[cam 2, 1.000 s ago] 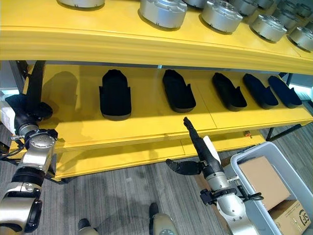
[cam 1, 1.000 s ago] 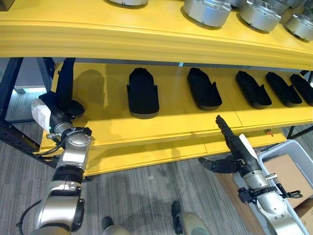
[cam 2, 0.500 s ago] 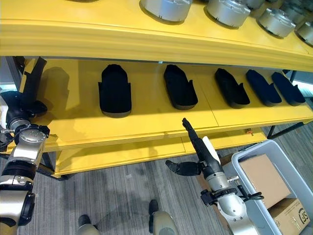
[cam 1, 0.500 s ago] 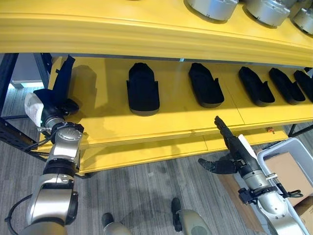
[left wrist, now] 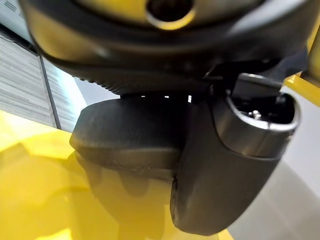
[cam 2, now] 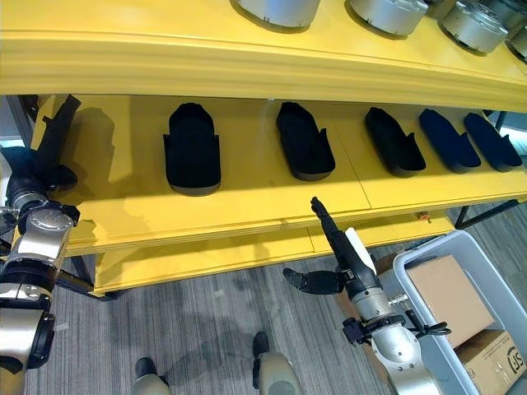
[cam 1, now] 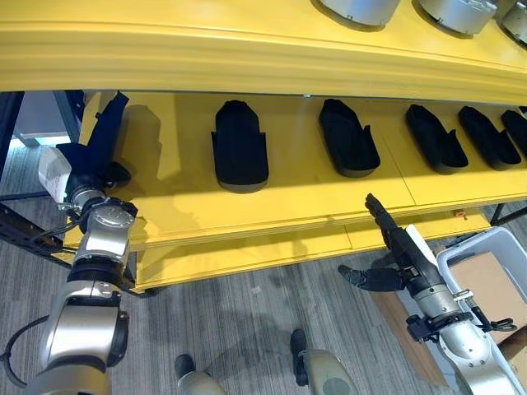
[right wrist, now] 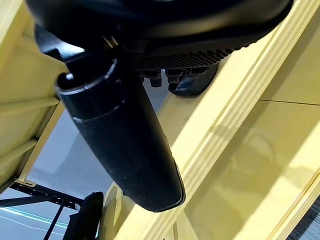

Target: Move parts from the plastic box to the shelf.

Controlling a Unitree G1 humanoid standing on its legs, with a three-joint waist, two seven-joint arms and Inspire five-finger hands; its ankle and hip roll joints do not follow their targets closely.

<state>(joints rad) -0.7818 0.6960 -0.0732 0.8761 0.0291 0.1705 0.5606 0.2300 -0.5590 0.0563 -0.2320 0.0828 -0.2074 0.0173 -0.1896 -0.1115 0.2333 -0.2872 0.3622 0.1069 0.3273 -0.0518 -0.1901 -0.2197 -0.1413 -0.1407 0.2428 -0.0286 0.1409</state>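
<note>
Nearest, the right hand (cam 1: 408, 257) hangs below the shelf's front edge with its fingers straight, thumb out to the side, and nothing in it. It sits much as it did a second ago. Just beside it stands the grey plastic box (cam 2: 428, 251), which holds a cardboard carton (cam 2: 449, 288). A second carton at the corner carries some print that is not read off here, and no other writing shows.

At the shelf's left end, the left hand (cam 1: 92, 164) appears clasped around a black part (cam 1: 109, 123). The wrist view shows its thumb against a dark matte shape over the yellow board. Over the last second, that part has gone from nearly upright to leaning and the hand has edged outward. The whole view has also shifted. This suggests the part is about to be laid down, but it is not yet released.

Further in, other black parts (cam 1: 240, 148) lie in a row on the lower shelf (cam 1: 288, 206), well apart from one another. Silver round pieces (cam 1: 362, 8) stand on the board above.
</note>
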